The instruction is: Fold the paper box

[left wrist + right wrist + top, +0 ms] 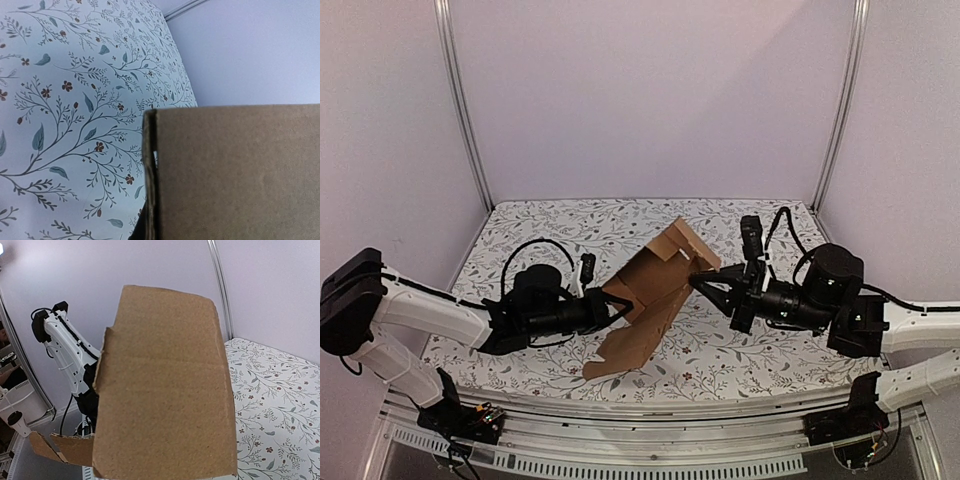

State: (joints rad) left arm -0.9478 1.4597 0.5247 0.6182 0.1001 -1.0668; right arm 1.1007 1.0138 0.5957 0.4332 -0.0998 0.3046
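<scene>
The paper box (655, 290) is a brown cardboard piece, partly folded, held up over the middle of the table between both arms. Its long lower flap (625, 350) slopes down above the table. My left gripper (616, 303) is shut on the box's left edge. In the left wrist view the cardboard (235, 175) fills the lower right and hides the fingers. My right gripper (698, 280) is shut on the box's right edge. In the right wrist view a cardboard panel (165, 390) covers the fingers.
The table has a floral cloth (570, 225). Pale walls with metal corner posts (465, 110) close the back and sides. The left arm (70, 355) shows behind the cardboard in the right wrist view.
</scene>
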